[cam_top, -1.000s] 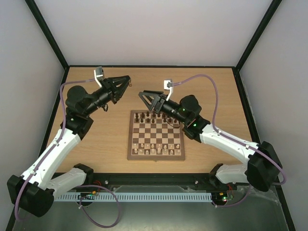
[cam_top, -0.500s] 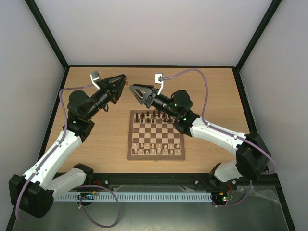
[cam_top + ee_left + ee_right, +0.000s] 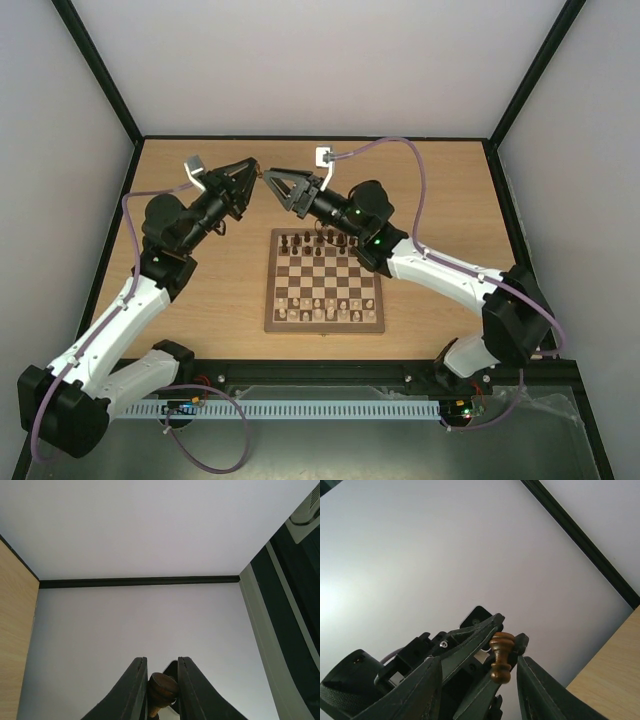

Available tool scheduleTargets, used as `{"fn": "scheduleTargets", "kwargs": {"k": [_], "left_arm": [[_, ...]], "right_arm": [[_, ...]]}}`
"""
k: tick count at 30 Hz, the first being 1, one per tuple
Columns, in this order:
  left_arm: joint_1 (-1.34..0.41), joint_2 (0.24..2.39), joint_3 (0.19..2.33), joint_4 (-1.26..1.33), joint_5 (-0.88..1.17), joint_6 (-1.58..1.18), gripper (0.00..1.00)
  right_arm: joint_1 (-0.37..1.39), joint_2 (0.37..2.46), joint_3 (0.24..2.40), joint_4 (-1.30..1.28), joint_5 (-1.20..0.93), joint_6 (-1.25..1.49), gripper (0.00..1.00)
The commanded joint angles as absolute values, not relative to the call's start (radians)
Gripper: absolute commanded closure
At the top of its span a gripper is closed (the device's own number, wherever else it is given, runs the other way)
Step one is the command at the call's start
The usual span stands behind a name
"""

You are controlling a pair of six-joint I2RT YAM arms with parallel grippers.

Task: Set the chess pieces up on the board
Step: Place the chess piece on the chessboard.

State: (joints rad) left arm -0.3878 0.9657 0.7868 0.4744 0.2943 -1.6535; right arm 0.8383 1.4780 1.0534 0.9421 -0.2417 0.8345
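Observation:
My left gripper [image 3: 254, 171] is raised in the air behind the board [image 3: 323, 273] and is shut on a dark brown chess piece [image 3: 162, 688], which also shows in the right wrist view [image 3: 501, 658]. My right gripper [image 3: 270, 182] is open and meets the left one tip to tip. In the right wrist view its fingers [image 3: 427, 682] stand wide on either side of the held piece and the left gripper's tips [image 3: 470, 647]. Several dark pieces [image 3: 318, 240] stand on the board's far rows. Pale pieces [image 3: 322, 309] fill its near rows.
The light-wood tabletop [image 3: 200, 290] stretches round the board. Black frame posts and pale walls enclose it on three sides. Both arms' cables [image 3: 420, 170] arc above the back half of the table.
My right gripper has swung left and up from over the board's far edge to meet the left gripper. The left gripper has shifted slightly left, still holding the piece.

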Motion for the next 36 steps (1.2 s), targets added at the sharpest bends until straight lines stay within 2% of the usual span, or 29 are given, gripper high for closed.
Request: {"fn": "scheduleTargets", "kwargs": {"k": [1,10,17,26,36], "left_arm": [[-0.396,0.954,0.781,0.521,0.27,-1.661,0.92],[-0.402,0.958,0.777,0.516,0.264,-1.66,0.92],[-0.402,0.963,0.773,0.511,0.26,-1.655,0.93],[-0.409,0.976,0.774,0.518,0.255,-1.651,0.94],[-0.416,0.976,0.77,0.51,0.242,-1.643,0.94]], "right_arm": [[0.844,1.508,1.103,0.997,-0.234,0.827,0.59],[0.845,1.542,1.125,0.983,-0.239,0.835,0.6],[0.847,1.543,1.127,0.983,-0.245,0.836,0.69],[0.853,1.555,1.127,0.985,-0.259,0.839,0.7],[0.858,1.559,1.128,0.983,-0.264,0.841,0.84]]}}
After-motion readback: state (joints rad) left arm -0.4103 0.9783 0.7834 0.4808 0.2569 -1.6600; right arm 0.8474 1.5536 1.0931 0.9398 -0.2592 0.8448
